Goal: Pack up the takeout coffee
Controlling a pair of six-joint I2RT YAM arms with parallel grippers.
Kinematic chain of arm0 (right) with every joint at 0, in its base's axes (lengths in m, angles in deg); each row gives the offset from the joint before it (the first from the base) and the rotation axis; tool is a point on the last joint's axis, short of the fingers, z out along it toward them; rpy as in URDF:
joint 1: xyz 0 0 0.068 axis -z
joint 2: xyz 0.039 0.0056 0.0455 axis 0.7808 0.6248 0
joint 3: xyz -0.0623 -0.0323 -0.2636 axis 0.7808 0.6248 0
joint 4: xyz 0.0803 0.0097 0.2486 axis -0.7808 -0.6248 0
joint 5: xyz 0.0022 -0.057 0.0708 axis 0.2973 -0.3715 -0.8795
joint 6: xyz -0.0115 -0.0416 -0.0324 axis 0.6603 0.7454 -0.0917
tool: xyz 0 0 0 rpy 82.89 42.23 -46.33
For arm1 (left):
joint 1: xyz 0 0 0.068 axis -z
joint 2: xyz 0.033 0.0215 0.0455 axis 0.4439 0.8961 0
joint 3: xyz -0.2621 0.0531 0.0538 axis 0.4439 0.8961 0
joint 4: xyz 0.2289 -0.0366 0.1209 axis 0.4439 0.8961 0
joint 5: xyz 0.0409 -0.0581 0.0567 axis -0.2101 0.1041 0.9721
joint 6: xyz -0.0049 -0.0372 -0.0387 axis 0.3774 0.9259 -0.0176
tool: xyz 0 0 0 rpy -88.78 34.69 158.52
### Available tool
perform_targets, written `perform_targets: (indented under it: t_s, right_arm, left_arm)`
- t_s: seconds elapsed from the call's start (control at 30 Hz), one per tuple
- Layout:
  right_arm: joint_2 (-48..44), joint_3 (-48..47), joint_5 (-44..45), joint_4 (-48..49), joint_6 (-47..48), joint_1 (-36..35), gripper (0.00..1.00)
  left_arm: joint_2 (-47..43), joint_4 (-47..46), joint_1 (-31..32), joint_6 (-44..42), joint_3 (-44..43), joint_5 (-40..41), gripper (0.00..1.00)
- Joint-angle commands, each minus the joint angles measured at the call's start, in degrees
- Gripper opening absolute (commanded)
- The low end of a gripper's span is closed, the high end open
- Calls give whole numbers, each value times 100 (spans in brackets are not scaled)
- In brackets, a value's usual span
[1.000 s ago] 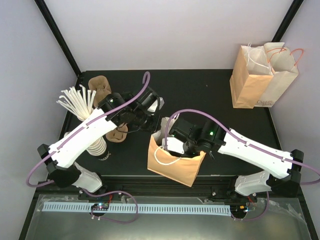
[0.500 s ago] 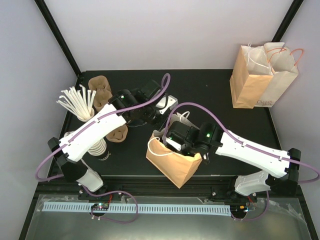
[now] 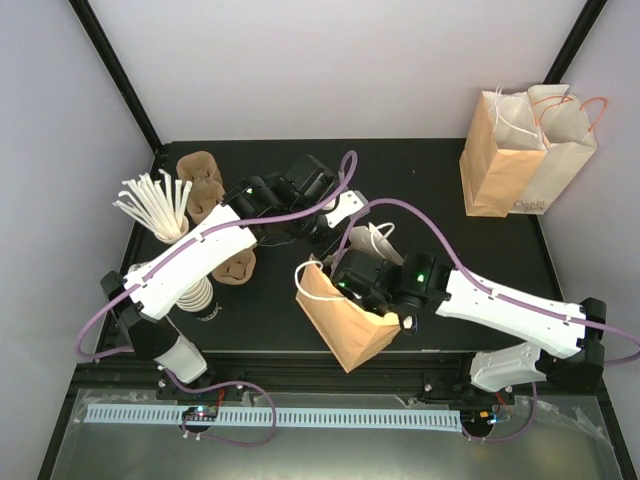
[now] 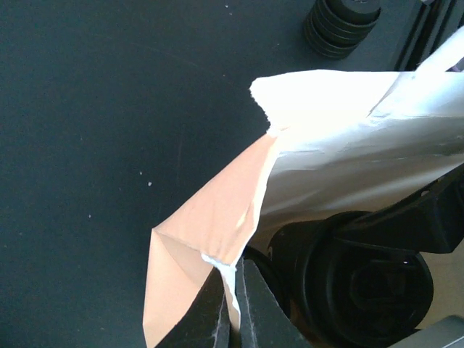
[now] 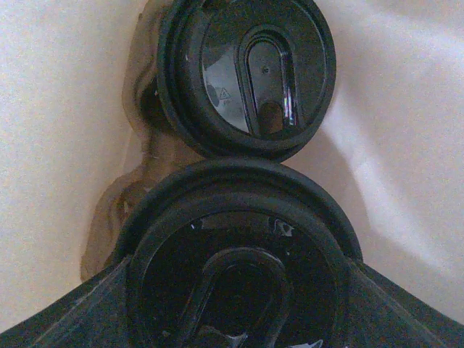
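Observation:
A brown paper bag [image 3: 345, 322] stands tilted at the middle of the table, its mouth open. My left gripper [image 4: 233, 293] is shut on the bag's rim [image 4: 217, 257], seen from above as the left gripper [image 3: 350, 215] at the bag's far edge. My right gripper [image 5: 235, 304] reaches down inside the bag, its fingers closed on either side of a takeout coffee [image 5: 239, 250] with a glossy black lid. Just beyond it, a second takeout coffee [image 5: 246, 72] sits in a brown carrier [image 5: 152, 156] in the bag.
White straws [image 3: 155, 205] fan out of a holder at the left, above a stack of white cups [image 3: 195, 295]. Brown pulp carriers [image 3: 200, 175] lie behind the left arm. Two more paper bags [image 3: 520, 150] stand at the back right corner.
The left arm has swung right, pulling the bag's rim with it. The bag has tilted and turned. The right gripper has sunk deeper into the bag.

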Motion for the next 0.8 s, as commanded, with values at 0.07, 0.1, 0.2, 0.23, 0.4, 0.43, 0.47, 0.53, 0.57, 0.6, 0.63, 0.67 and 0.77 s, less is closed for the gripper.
perform_targets:
  t_s: [0.07,0.1,0.2,0.23,0.4,0.43,0.47,0.53,0.57,0.6,0.63,0.67,0.77]
  right_arm:
    - [-328,182,619,779,-701,-374,10]
    - [-328,249,680,842,-739,-392,10]
    - [-291,464,902,1056,-804,-529,9]
    - [-283,517,1014,1124,-818,-605,9]
    - [-267,578,1357,1240,-890,-793,11]
    - [-262,578,1395,1235,-889,-794,11]
    - [-255,571,1438,1216,-890,-794,11]
    - [-254,576,1528,1184,-886,-794,10]
    - [-263,577,1560,1178,-879,-793,11]
    - [-271,585,1588,1174,-859,-790,11]
    - [-285,586,1612,1166,-849,-797,11]
    - [-296,580,1623,1142,-847,-794,11]
    - [-349,548,1641,1100,-714,-796,11]
  left_arm:
    - [65,-367,-4,-790,-223,252,2]
    - [65,-377,4,-843,-240,270,2]
    - [-1,-466,5,-944,-248,347,2]
    - [-41,-501,5,-987,-231,347,2]
    - [-225,-896,14,-1075,-67,367,2]
    - [-253,-950,18,-1076,-25,334,2]
    - [-288,-993,16,-1062,22,303,2]
    - [-339,-1057,15,-1023,132,259,2]
    - [-366,-1093,16,-971,210,255,2]
    - [-388,-1144,14,-926,299,260,2]
    - [-406,-1190,14,-886,381,230,1]
    - [-429,-1221,14,-846,451,189,2]
    - [-432,-1196,14,-670,533,59,2]
